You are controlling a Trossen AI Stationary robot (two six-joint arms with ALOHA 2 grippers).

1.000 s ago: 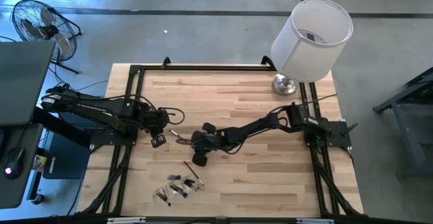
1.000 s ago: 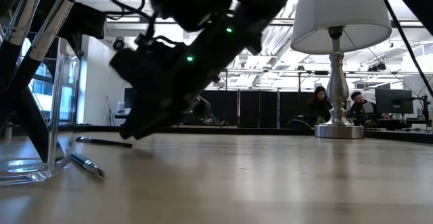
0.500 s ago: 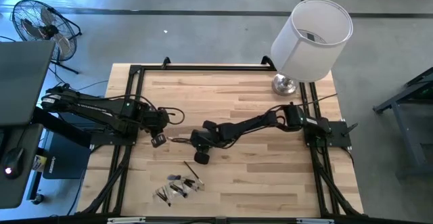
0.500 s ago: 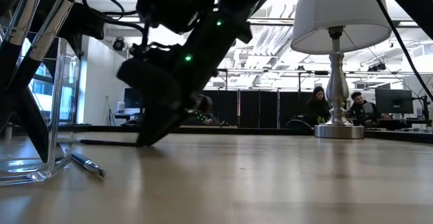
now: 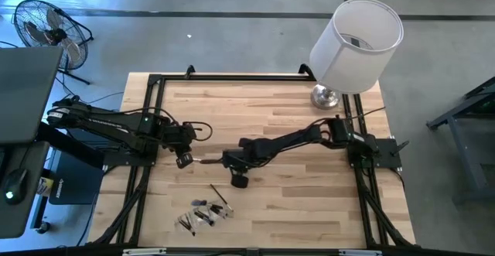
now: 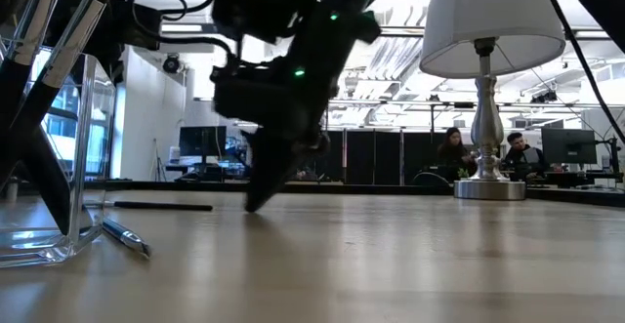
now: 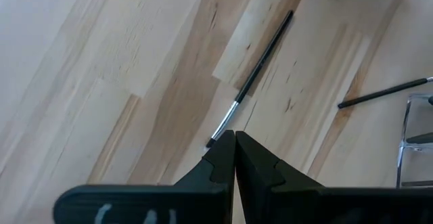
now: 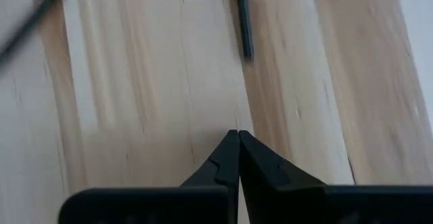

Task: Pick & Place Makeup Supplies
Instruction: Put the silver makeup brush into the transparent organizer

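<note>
Since the earlier frame the right gripper (image 5: 226, 160) has slid along the table and snapped shut on nothing, its wrist view showing pressed fingers (image 8: 223, 160) short of the brush (image 8: 243, 21), so re-opening is needed; the left gripper (image 7: 235, 143) waits closed.

Lay mid-table: brush (image 5: 204, 160) between left gripper (image 5: 184, 162) and right gripper (image 5: 229, 161); lamp (image 5: 352, 43) behind (far right corner).
</note>
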